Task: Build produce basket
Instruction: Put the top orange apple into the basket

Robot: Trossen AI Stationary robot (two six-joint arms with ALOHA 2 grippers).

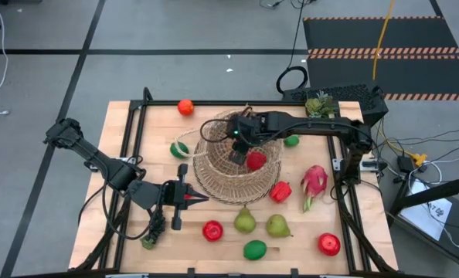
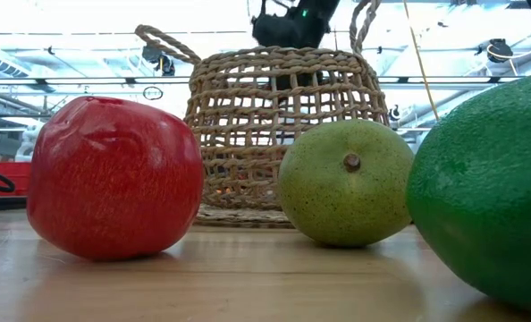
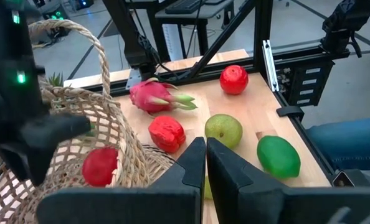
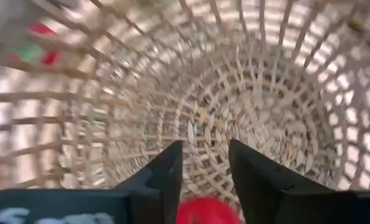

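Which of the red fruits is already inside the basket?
The red fruit under the right tool, within the basket rim. The other red ones sit on bare table outside it.

Two dark jointed arms with black cabling, a green indicator light on the right gripper.

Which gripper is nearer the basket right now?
Right. The right gripper hangs over the basket's opening with nothing between its fingers; the left gripper sits shut beside its rim.
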